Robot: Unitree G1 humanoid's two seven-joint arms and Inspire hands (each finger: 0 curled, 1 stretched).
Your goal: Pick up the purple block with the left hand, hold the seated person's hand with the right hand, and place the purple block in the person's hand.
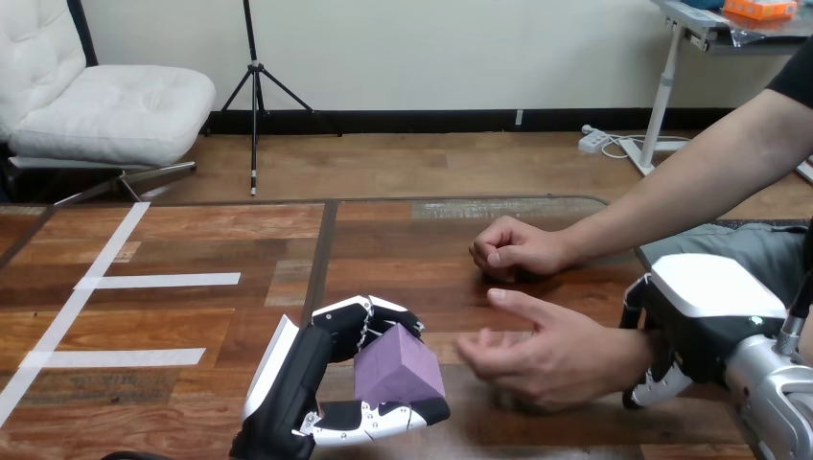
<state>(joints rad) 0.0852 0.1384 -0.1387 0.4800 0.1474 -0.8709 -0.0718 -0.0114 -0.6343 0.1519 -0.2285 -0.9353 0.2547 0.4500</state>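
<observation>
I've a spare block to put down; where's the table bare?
Bare table lies left of the left hand, among the white tape strips. Crowded at right: purple block, the person's open hand, their fist, the right hand.

Tilted purple block (398, 367) clasped in the left hand (292, 383), just beside the person's nearer hand (546, 355).

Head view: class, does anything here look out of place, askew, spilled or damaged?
Nothing stands out. The purple block sits whole, though tilted, in the curled fingers of the left hand; the right hand is curled round the person's wrist. Nothing is spilled on the table.
</observation>
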